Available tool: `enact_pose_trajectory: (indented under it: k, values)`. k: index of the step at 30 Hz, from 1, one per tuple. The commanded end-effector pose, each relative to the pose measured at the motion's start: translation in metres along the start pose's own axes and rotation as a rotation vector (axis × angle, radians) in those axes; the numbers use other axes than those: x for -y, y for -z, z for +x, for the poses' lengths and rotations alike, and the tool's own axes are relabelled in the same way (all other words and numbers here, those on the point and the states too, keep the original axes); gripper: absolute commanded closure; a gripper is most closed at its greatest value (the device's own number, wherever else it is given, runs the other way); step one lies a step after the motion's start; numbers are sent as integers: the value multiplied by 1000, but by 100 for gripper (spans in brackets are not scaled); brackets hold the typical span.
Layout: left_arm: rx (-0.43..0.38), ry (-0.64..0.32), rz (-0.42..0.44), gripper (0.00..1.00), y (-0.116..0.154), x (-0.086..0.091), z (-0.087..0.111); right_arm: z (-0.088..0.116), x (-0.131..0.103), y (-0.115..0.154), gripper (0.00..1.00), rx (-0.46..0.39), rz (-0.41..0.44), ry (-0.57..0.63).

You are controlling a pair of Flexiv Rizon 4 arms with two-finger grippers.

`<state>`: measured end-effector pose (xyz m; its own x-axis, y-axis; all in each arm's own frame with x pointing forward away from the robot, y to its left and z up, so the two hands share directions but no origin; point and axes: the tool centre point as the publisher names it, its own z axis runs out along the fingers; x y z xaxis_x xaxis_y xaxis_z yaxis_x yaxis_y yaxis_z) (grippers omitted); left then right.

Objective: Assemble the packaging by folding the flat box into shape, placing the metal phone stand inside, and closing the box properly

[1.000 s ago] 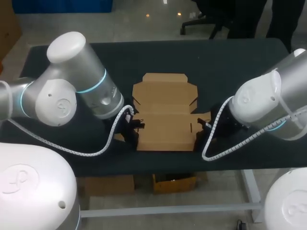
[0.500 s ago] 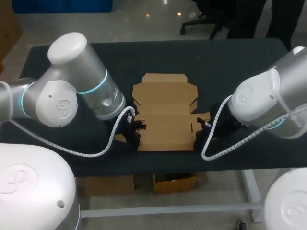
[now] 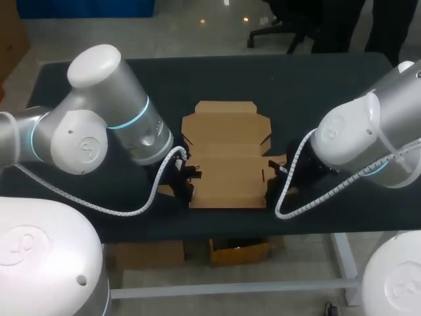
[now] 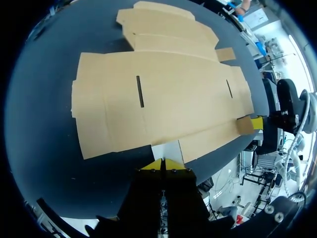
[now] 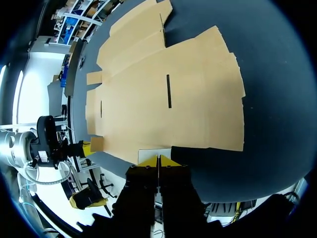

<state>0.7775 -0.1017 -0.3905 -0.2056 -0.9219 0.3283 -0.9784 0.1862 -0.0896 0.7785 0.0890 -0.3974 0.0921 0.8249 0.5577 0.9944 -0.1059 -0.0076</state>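
The flat brown cardboard box [image 3: 227, 158] lies unfolded in the middle of the black table, with its lid panels [image 3: 225, 118] toward the far side. My left gripper [image 3: 187, 182] is at the box's left edge near the front. In the left wrist view it [image 4: 162, 162] is shut, its yellow tips meeting at a small pale side flap [image 4: 166, 148]. My right gripper [image 3: 273, 185] is at the box's right edge. In the right wrist view it [image 5: 158, 159] is shut too, its tips at a similar flap [image 5: 154, 151]. No phone stand is in view.
The black table [image 3: 296, 85] stretches wide around the box. Its front edge [image 3: 230, 227] runs close below the box and both grippers. White cable spirals hang from both wrists near that edge.
Both arms have edged slightly inward toward the box. The box has not moved, and both grippers stay shut.
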Motion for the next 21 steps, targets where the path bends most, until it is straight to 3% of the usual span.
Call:
enact_pose_trajectory:
  k: [1,21]
  values:
    - [8,-4,-1,100,-1,0,4,2,0,0,100,3,5,1]
    - [8,-21,-6,100,-4,-1,11,1,4,-13,100,11,33,-1]
